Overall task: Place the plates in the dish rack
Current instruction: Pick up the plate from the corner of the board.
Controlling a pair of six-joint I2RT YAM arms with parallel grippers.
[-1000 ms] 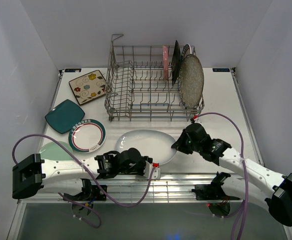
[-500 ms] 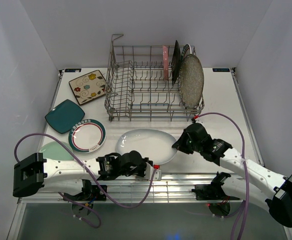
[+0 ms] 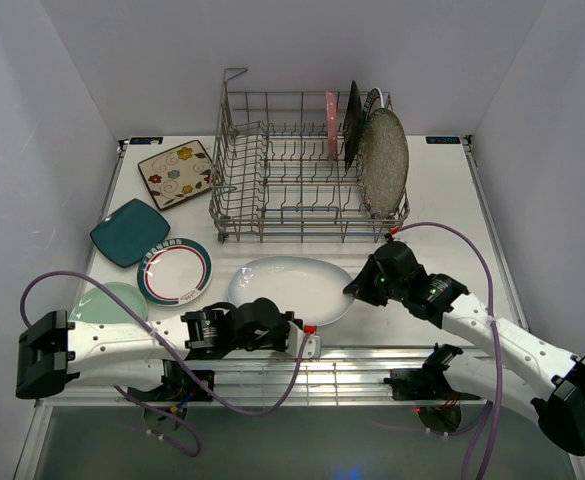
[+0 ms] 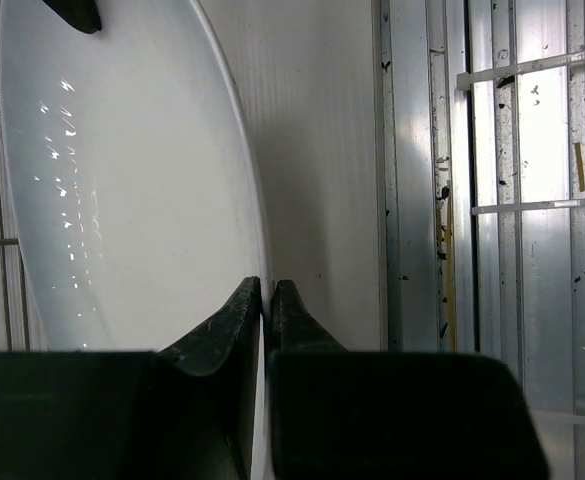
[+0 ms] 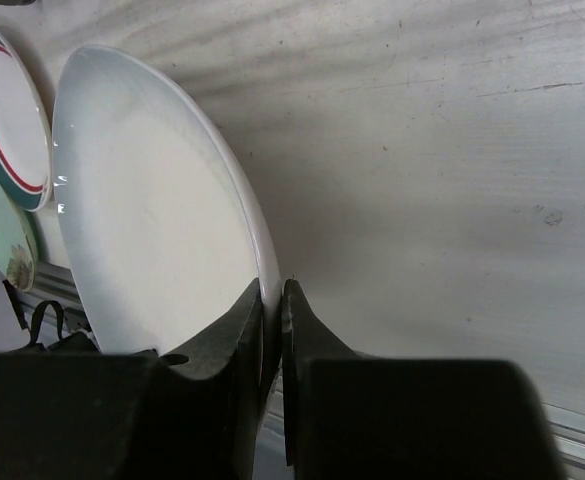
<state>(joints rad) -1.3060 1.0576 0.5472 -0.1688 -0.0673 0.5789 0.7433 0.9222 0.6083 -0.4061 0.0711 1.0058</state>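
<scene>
The large white oval plate (image 3: 292, 285) is in front of the dish rack (image 3: 302, 230), held by both grippers just off the table. My left gripper (image 3: 264, 312) is shut on its near rim; the left wrist view shows the fingers (image 4: 267, 285) pinching the plate (image 4: 122, 180). My right gripper (image 3: 358, 290) is shut on its right rim, seen in the right wrist view (image 5: 275, 285) on the plate (image 5: 152, 200). A pink plate (image 3: 330, 125), a black plate (image 3: 352, 120) and a speckled grey plate (image 3: 384, 160) stand in the rack's right end.
On the table's left lie a cream floral square plate (image 3: 176, 172), a teal square plate (image 3: 128, 231), a teal-rimmed round plate (image 3: 175, 270) and a pale green plate (image 3: 117, 300). The metal-slatted near edge (image 3: 372, 365) runs below the arms.
The white oval plate is in about the same place, with the left gripper now just closed on it and the right still shut on it. The left arm's base end has swung a little left.
</scene>
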